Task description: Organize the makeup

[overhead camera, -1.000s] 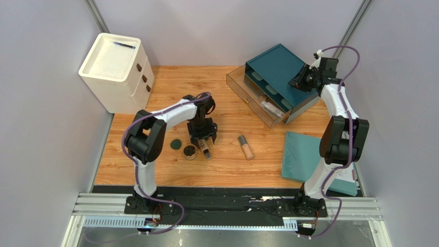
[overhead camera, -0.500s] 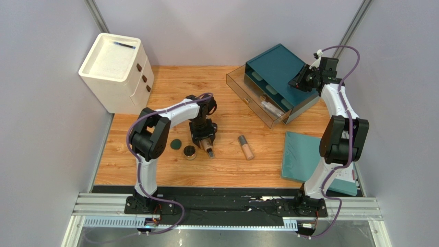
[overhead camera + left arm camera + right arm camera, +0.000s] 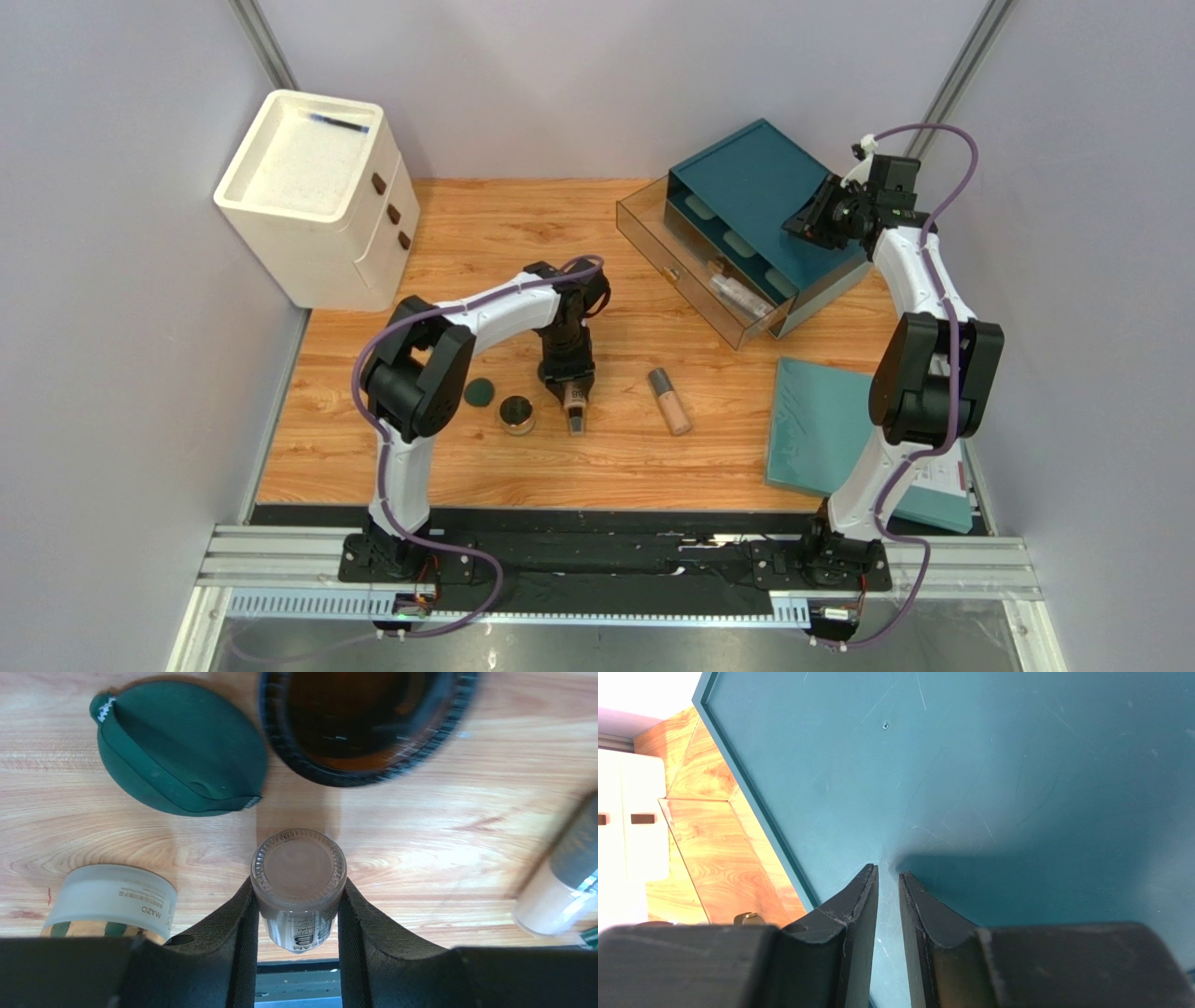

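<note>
My left gripper [image 3: 571, 392] [image 3: 298, 906] is shut on a small brown bottle [image 3: 298, 875], which shows base-on just above the wooden table. A dark green disc [image 3: 480, 394] [image 3: 179, 752] and a dark round jar [image 3: 518, 413] [image 3: 365, 721] lie to its left. A peach tube [image 3: 671, 401] [image 3: 558, 892] lies to its right. A frosted bottle [image 3: 112, 899] lies beside my left finger. My right gripper [image 3: 819, 220] [image 3: 889, 875] hovers over the top of the teal drawer box [image 3: 751, 182] [image 3: 1018, 777], jaws nearly together and empty.
The teal box's clear drawer [image 3: 697, 280] is pulled out toward the table's middle with items inside. A white drawer cabinet [image 3: 316, 196] stands at the back left. A flat teal panel [image 3: 821, 427] lies at the front right, by the right arm's base.
My left gripper has turned and shifted a little to the right, carrying the small brown bottle with it. The right arm has not moved.
</note>
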